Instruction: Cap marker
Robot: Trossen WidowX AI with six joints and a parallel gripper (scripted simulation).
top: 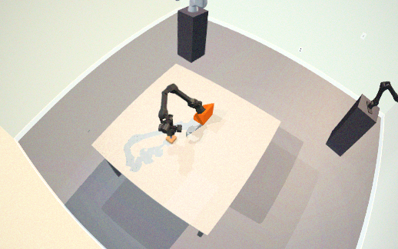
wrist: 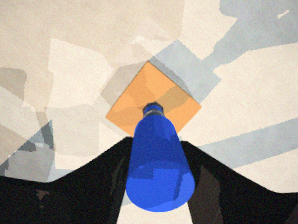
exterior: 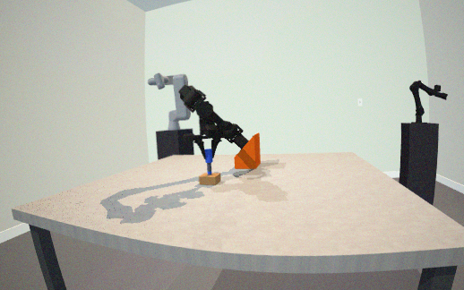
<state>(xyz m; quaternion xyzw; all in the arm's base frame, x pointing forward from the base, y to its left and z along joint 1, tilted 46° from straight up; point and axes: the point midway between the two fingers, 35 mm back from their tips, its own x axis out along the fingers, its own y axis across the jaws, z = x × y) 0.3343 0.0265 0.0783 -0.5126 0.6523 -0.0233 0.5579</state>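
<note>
A black robot arm [top: 164, 101] [exterior: 207, 112] reached over a pale table [top: 223, 165] [exterior: 310, 224], its gripper [top: 170, 134] [exterior: 209, 157] [wrist: 156, 145] pointing down. The jaws were closed on a blue cap [exterior: 209, 156] [wrist: 159, 165], with one finger at the cap's nine o'clock and the other at its three o'clock in the wrist view.

The cap was directly above a small orange-brown holder block [top: 170, 139] [exterior: 210, 179] [wrist: 125, 112], at twelve o'clock from it in the exterior view. Below the cap, the marker [exterior: 209, 168] [wrist: 153, 111] stood upright in the block, a dark length of barrel showing between the two. The cap's lower end hid the marker's top, so how far it was on could not be told.

From the block, in the exterior view, the arm's bright orange mount [top: 204, 114] [exterior: 253, 154] sat at two o'clock, and a grey arm [exterior: 180, 96] stood beyond the table at eleven o'clock.
</note>
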